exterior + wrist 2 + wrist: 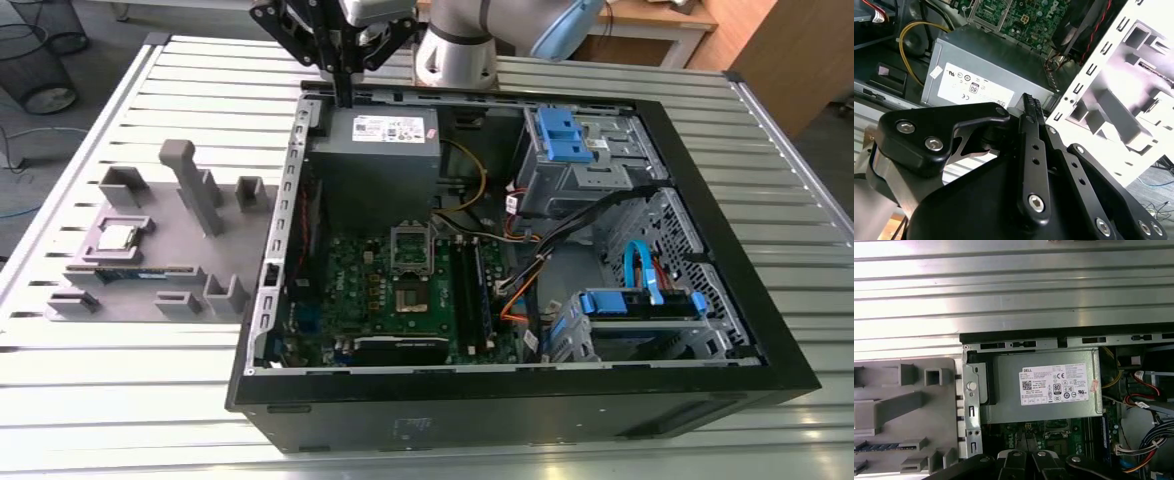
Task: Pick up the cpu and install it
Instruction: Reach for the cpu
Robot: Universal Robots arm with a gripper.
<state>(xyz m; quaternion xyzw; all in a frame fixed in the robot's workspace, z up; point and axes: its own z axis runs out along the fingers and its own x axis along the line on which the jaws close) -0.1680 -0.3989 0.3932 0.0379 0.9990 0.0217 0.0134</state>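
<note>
Claw (344,98) hangs closed on nothing over the power supply (380,160); we judge the cpu (118,237) on its tray (167,242) needs a wide, level, square approach

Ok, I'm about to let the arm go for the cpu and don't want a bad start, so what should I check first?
1. The cpu lies flat and uncovered on the grey tray: ok.
2. The gripper carries nothing: ok.
3. Gripper open for a grasp: not ok, it is shut.
4. Gripper above the cpu: not ok, it hangs over the power supply at the edge of the computer case.
5. Socket on the motherboard open and free: ok.
</note>
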